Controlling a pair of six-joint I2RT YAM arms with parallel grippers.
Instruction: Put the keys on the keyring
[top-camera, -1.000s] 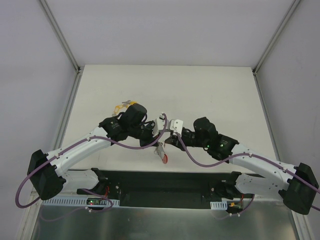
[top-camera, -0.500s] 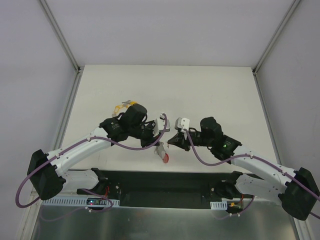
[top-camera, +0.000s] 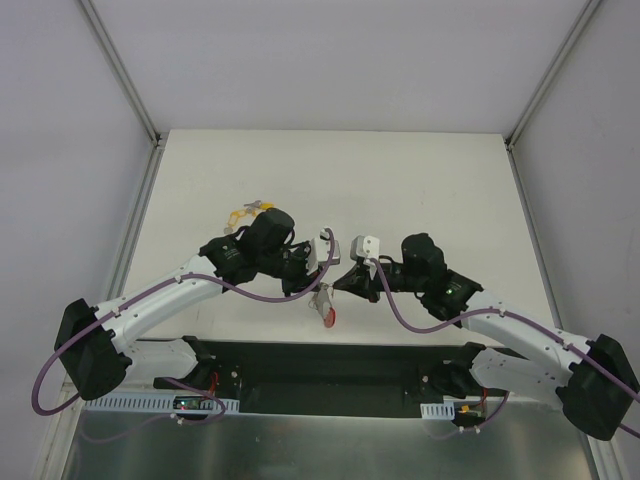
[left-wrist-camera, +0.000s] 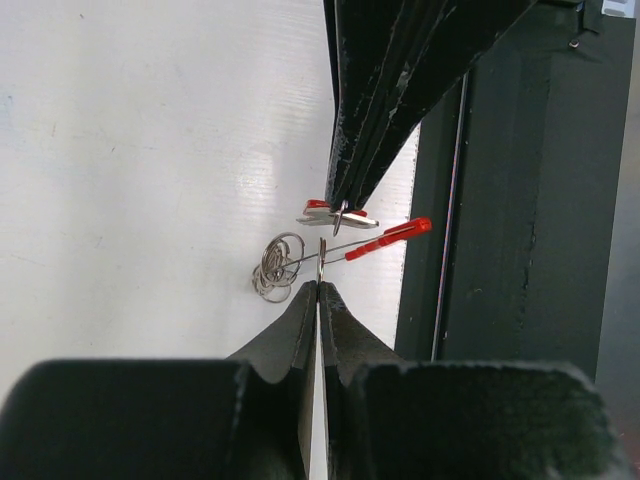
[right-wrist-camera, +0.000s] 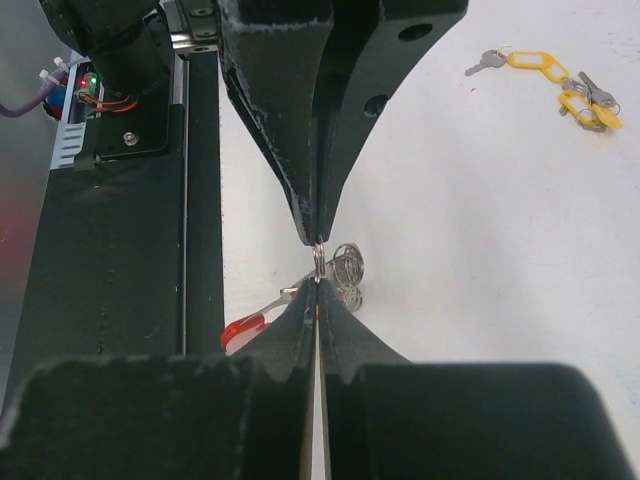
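Note:
The keyring hangs between the two grippers just above the table's near edge; its red plastic part (top-camera: 328, 312) (left-wrist-camera: 388, 236) (right-wrist-camera: 244, 328) points toward the black base rail and its silvery coil (left-wrist-camera: 277, 266) (right-wrist-camera: 347, 266) lies beside it. My left gripper (top-camera: 322, 264) (left-wrist-camera: 318, 285) is shut on a thin metal ring of it (right-wrist-camera: 318, 261). My right gripper (top-camera: 346, 276) (right-wrist-camera: 318, 284) is shut on a separate thin metal piece, close to the left gripper's tip. Keys with yellow tags (top-camera: 250, 211) (right-wrist-camera: 562, 86) lie on the table behind the left arm.
The black base rail (top-camera: 330, 365) (left-wrist-camera: 520, 220) (right-wrist-camera: 110, 250) runs along the near edge right beside the grippers. White enclosure walls (top-camera: 110, 120) border the white table (top-camera: 420, 190) at left, right and back.
My right gripper's wrist has shifted to the right, away from the left gripper's body, within the last second. The left arm and the keyring have hardly moved.

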